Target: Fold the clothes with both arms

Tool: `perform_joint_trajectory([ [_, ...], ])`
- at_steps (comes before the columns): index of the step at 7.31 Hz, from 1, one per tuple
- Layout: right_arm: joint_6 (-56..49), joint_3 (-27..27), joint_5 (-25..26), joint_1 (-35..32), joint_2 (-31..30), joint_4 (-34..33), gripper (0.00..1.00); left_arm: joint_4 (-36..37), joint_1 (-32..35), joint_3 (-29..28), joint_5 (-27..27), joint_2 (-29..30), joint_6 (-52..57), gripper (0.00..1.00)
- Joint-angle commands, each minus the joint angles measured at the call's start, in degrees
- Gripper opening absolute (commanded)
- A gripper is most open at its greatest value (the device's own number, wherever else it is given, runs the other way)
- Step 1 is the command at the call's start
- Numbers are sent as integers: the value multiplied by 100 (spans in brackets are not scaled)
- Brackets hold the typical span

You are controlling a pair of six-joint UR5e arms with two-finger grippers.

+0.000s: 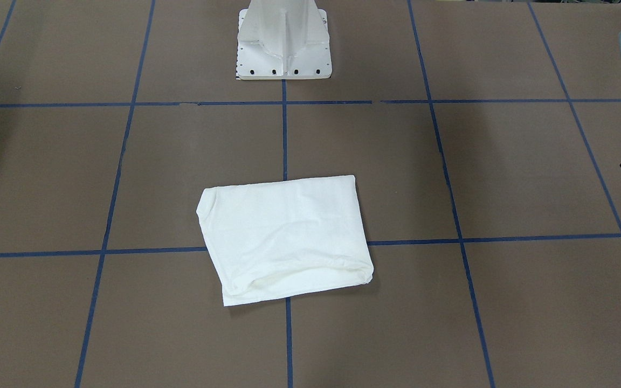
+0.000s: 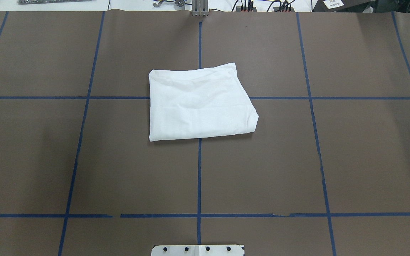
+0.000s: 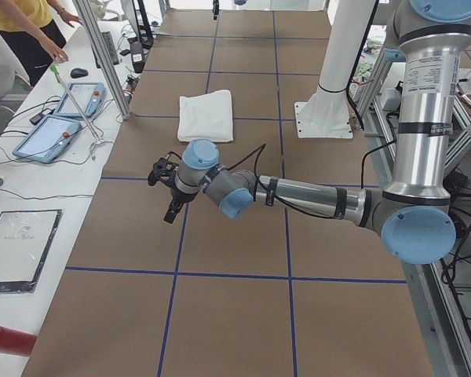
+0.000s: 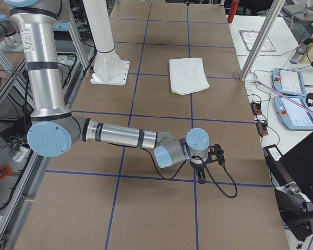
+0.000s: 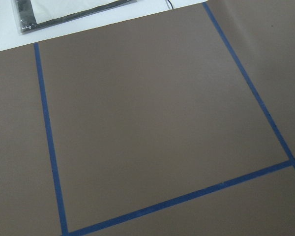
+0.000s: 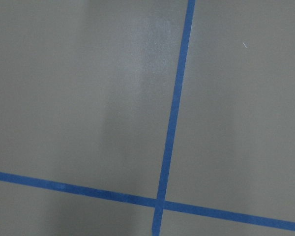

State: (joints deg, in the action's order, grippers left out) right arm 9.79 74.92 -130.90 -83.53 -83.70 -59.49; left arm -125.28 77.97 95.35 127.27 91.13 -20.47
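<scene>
Exterior left view: the left gripper [image 3: 171, 210] hung over the bare brown table [image 3: 235, 314] toward the operators' side; whether its fingers were parted or closed could not be told. Farther along, the white T-shirt [image 3: 206, 115], folded into 1 rectangle, lay flat, well apart from it. Exterior right view: the right gripper [image 4: 201, 176] was likewise well apart from the shirt, its finger state unreadable.

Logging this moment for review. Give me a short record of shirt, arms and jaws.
shirt: white, folded to a rectangle, flat on table centre
left arm: stretched well above bare table, apart from shirt
right arm: likewise, at opposite end
jaws: open or shut unclear
fold: looks finished
</scene>
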Motion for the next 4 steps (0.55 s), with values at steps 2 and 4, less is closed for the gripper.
perform_joint_trajectory([
  [2,-108,127,-14,21,21,-385,100,624,288,-130,175,71,523,100],
  [4,-109,180,-32,187,344,-930,100,1247,613,-96,210,89,1053,100],
])
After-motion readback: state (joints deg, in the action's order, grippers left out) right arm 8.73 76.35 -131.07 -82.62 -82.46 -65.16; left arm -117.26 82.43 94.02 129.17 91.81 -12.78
